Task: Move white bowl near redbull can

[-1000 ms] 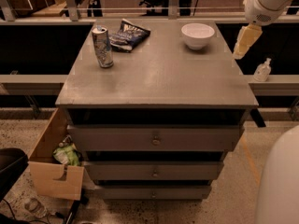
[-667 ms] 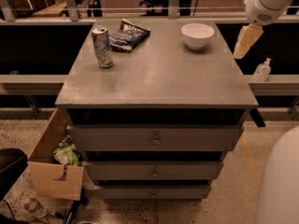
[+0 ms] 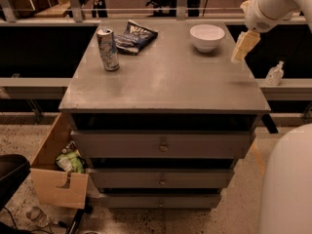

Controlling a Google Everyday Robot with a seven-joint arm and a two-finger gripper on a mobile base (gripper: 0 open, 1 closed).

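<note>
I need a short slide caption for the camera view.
The gripper hovers beside the white bowl; the redbull can stands across the cabinet top.

No legible txt; gripper (image 3: 243,47) at cabinet (image 3: 170,84) top's right edge.

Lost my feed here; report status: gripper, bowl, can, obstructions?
Gripper at table's right edge, beside white bowl, not touching. Redbull can standing at left. Snack bag behind can, between bowl and can.
</note>
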